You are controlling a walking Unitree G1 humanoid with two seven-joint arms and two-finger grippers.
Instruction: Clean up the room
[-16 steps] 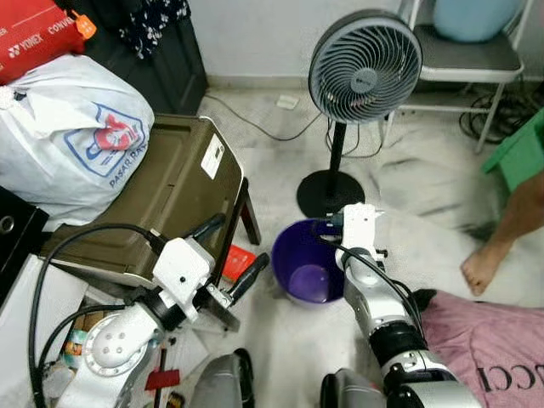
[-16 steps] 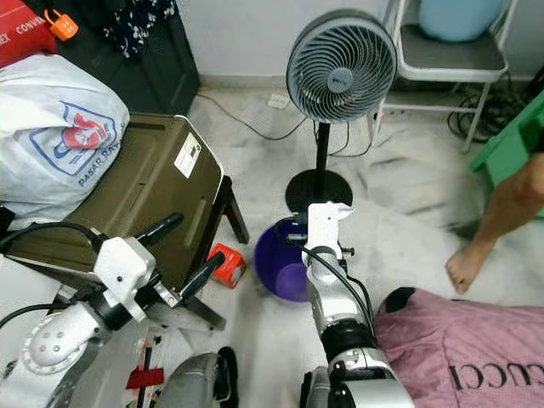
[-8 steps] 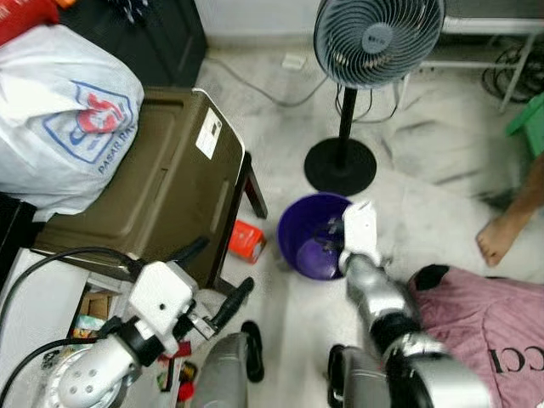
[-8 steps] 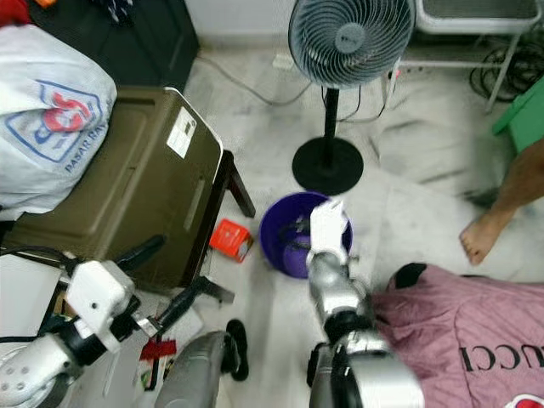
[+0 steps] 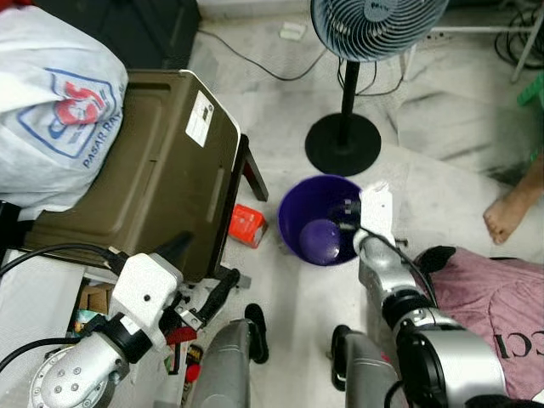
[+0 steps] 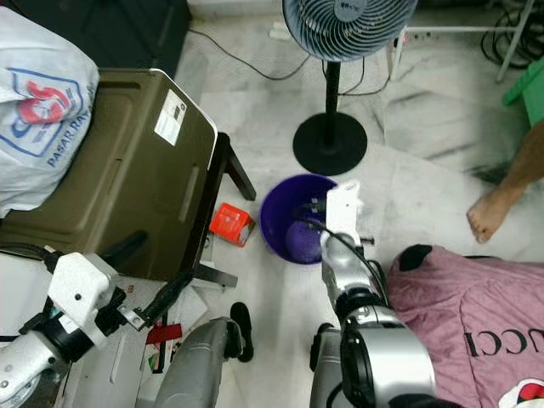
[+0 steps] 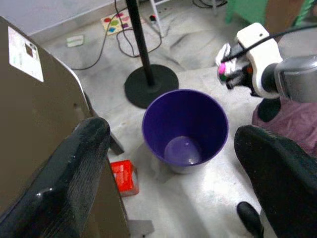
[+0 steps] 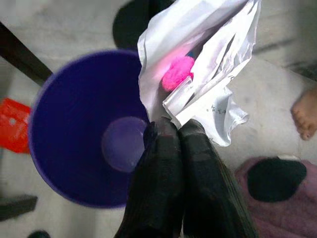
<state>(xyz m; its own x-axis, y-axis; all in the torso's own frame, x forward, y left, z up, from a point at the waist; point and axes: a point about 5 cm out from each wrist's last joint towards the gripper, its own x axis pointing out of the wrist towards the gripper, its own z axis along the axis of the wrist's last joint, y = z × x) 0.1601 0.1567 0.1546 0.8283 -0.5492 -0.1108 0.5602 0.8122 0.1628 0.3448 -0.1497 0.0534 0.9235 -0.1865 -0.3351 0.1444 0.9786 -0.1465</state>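
The right gripper point(image 8: 171, 130) is clenched on a crumpled white paper point(image 8: 198, 74) with something pink folded inside, and holds it at the rim of the purple bin point(image 7: 185, 130) — partly above the opening, partly beyond its edge. The step in hand looks like the drop of this rubbish. The next move probably calls for a small shift toward the bin's middle, then a release. The left gripper point(image 7: 171, 168) hangs with its jaws wide apart, looking at the same bin.

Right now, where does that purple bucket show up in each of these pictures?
Left eye view: purple bucket on the floor, centre.
Right eye view: centre.
Left wrist view: middle.
Right wrist view: beneath the right gripper and its paper.
Shared landmark: red box beside it.
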